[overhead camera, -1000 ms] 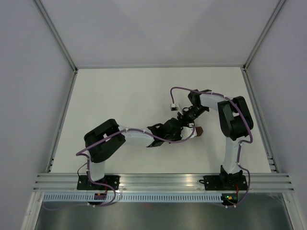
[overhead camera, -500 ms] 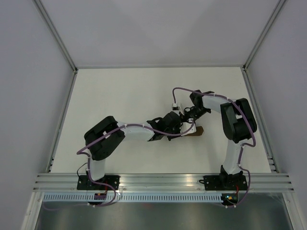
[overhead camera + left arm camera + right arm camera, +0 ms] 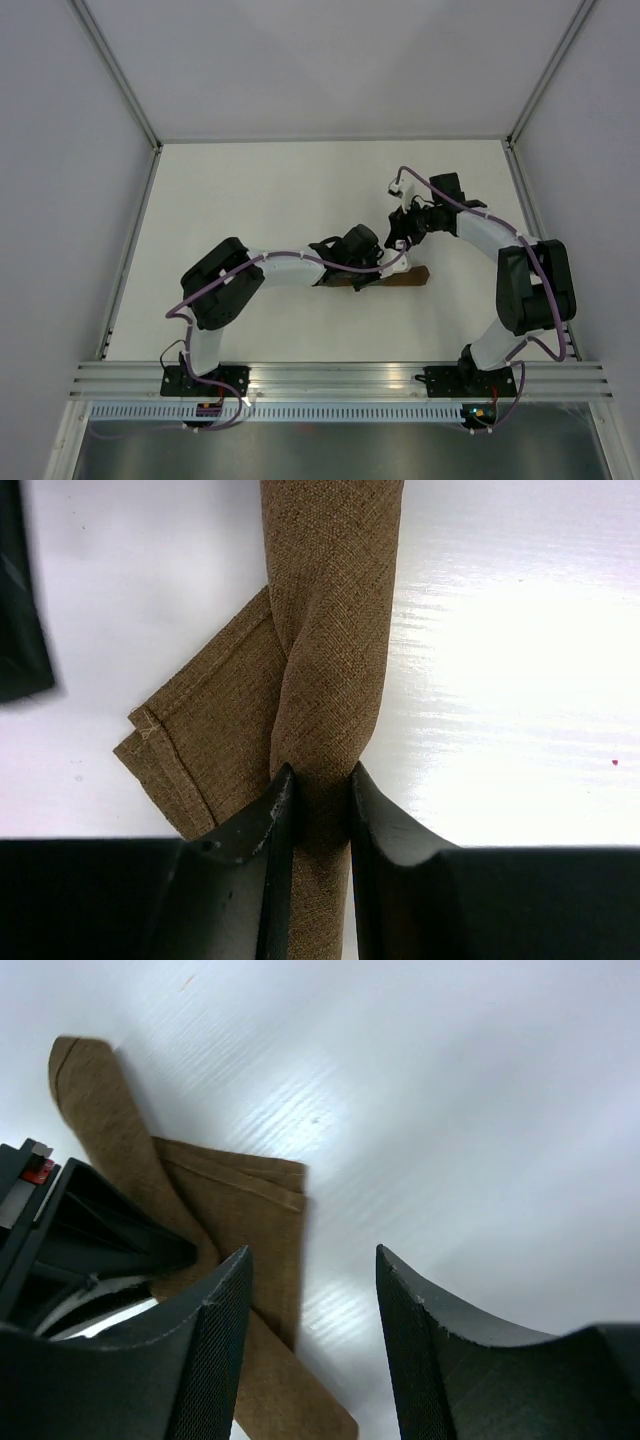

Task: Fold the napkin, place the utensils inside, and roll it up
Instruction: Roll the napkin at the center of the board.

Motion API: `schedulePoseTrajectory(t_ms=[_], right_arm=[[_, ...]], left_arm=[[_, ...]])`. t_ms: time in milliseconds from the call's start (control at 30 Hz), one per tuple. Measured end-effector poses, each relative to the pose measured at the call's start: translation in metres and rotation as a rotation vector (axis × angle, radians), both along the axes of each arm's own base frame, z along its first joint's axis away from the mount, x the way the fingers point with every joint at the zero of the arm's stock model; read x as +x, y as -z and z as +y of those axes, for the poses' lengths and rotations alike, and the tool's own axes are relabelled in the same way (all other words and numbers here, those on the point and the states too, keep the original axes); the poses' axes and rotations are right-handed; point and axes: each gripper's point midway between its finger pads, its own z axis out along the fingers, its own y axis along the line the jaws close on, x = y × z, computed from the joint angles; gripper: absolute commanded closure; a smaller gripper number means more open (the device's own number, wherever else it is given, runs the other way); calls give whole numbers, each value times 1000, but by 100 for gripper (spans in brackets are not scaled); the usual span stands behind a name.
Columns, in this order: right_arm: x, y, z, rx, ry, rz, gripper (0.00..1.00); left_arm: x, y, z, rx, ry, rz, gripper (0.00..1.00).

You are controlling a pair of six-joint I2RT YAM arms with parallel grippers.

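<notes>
White surface (image 3: 250, 200), pale walls all round, aluminium rail (image 3: 340, 378) along the near edge. From above, both arms reach in to a spot right of the middle. That's where the napkin (image 3: 415, 277) lies: a slim brown roll, roughly parallel to the near edge and a little closer to it than to the far edge. The left fingers (image 3: 393, 266) sit on the roll partway along, and the left wrist hides the stretch toward the left edge. The right fingers (image 3: 399, 238) hang just on the far side of the roll. Purple cables (image 3: 168, 313) loop along the arms.

Over to the left wrist, and here's what the overhead can't give: the left fingers (image 3: 275, 820) clamped on the napkin (image 3: 330, 630), one on each side, cloth pinched tight between them. A loose hemmed corner (image 3: 170, 745) juts out from the roll and lies flat on the surface, stitching plain to see. There's a dark shape at the picture's left edge; can't tell what it is.

Right wrist now: the right fingers (image 3: 225, 1330) stand wide apart with nothing gripped. Through the gap show bare surface and the flap's edge. Beyond, the napkin (image 3: 110, 1130) shows its rounded end, with the left arm's black housing (image 3: 80, 1230) sitting over the roll and a small red part (image 3: 38, 1170) on it.
</notes>
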Motion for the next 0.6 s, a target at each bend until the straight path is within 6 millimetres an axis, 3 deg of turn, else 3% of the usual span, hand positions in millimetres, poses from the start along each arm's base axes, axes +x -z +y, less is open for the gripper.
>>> schedulePoseTrajectory(t_ms=[200, 300, 367, 467, 600], right_arm=[[26, -23, -48, 56, 192, -47, 42], [29, -37, -72, 67, 246, -82, 42], [24, -50, -81, 61, 252, -135, 42], [2, -67, -79, 39, 201, -232, 42], [-30, -70, -69, -14, 96, -335, 42]], left_arm=[[4, 0, 2, -32, -9, 133, 98], [6, 0, 2, -43, -5, 226, 98], [7, 1, 2, -45, -2, 292, 98], [9, 1, 2, -44, -4, 381, 98], [10, 3, 2, -43, -14, 484, 98]])
